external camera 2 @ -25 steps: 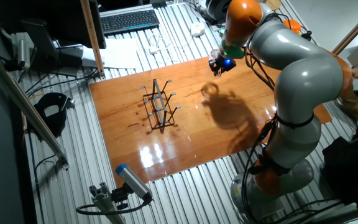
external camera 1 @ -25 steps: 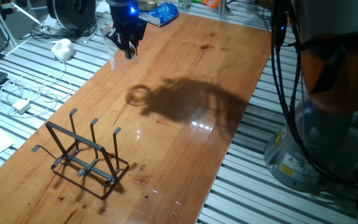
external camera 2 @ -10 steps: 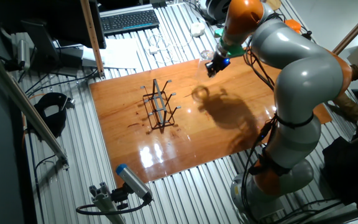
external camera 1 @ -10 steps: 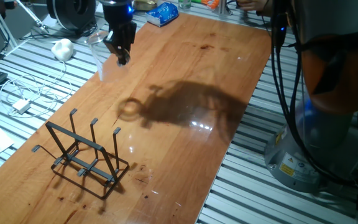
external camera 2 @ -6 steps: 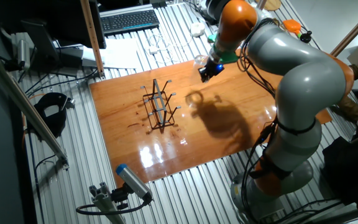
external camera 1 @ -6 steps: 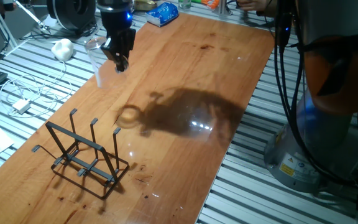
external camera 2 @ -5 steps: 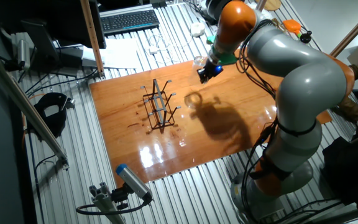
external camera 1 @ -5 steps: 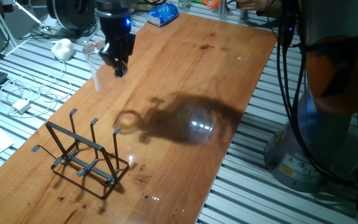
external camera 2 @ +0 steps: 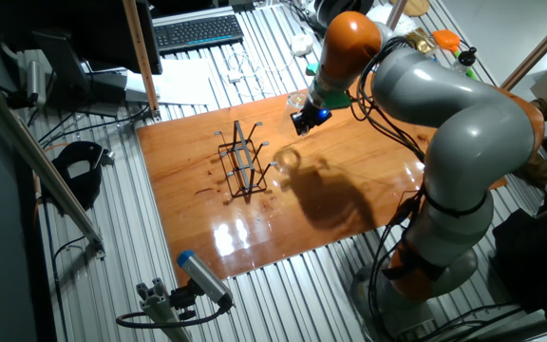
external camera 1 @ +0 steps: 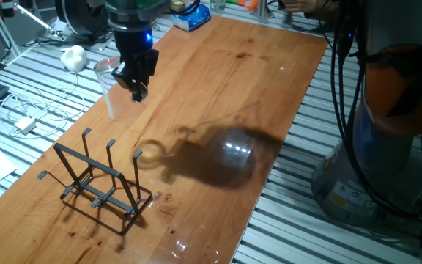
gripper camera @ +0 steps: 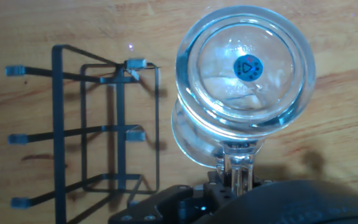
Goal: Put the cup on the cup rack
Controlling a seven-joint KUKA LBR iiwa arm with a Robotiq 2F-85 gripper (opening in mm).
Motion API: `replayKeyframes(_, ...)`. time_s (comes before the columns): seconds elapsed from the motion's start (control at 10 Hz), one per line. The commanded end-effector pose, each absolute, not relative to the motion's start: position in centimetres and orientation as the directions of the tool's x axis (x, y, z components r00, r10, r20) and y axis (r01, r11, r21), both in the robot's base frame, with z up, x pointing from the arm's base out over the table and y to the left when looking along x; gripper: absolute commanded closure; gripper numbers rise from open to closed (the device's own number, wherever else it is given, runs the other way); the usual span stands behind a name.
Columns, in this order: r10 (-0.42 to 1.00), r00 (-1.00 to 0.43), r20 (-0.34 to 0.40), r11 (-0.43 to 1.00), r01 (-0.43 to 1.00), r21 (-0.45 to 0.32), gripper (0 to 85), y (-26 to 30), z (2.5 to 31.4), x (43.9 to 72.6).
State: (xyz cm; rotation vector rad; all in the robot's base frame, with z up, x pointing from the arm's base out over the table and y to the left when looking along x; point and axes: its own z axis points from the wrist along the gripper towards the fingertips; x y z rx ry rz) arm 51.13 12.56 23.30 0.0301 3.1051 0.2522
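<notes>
The cup (external camera 1: 109, 89) is clear glass and hangs in the air, held by its side handle, above the left edge of the wooden table (external camera 1: 226, 95). My gripper (external camera 1: 138, 90) is shut on the handle. In the hand view the cup (gripper camera: 246, 68) shows bottom-on, its handle between my fingertips (gripper camera: 237, 177). The black wire cup rack (external camera 1: 100, 180) stands on the table nearer the front, apart from the cup, its six prongs slanting out to both sides. In the hand view the cup rack (gripper camera: 86, 130) lies to the left of the cup. The other fixed view shows the cup (external camera 2: 297, 99) to the right of the cup rack (external camera 2: 243, 161).
A white lump (external camera 1: 73, 57) and white cables (external camera 1: 28, 114) lie on the slatted bench left of the table. A blue packet (external camera 1: 190, 15) sits at the table's far end. A keyboard (external camera 2: 198, 31) is beyond the table. The robot's base (external camera 1: 372, 169) stands at the right.
My gripper has carried the cup from the table's far left part toward the front, closer to the rack. Its shadow has moved with it. The rack has not moved.
</notes>
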Motion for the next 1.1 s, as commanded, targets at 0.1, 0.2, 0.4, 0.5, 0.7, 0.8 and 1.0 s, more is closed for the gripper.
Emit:
replayKeyframes(0.1,0.019,-0.999,-0.029,0.987,0.014,0.158,85.0,12.22,22.99,51.44)
replayKeyframes(0.2,0.015,-0.999,-0.033,0.990,0.010,0.144,85.0,12.22,22.99,51.44)
replayKeyframes(0.4,0.000,-0.997,-0.071,0.997,-0.005,0.081,85.0,12.22,22.99,51.44)
replayKeyframes(0.5,0.006,-0.997,-0.078,0.997,0.001,0.071,85.0,12.22,22.99,51.44)
replayKeyframes(0.7,-0.047,-0.996,-0.078,0.994,-0.054,0.091,85.0,12.22,22.99,51.44)
replayKeyframes(0.8,-0.051,-0.996,-0.076,0.993,-0.059,0.098,85.0,12.22,22.99,51.44)
replayKeyframes(1.0,-0.040,-0.997,-0.073,0.992,-0.048,0.113,85.0,13.18,23.34,51.28)
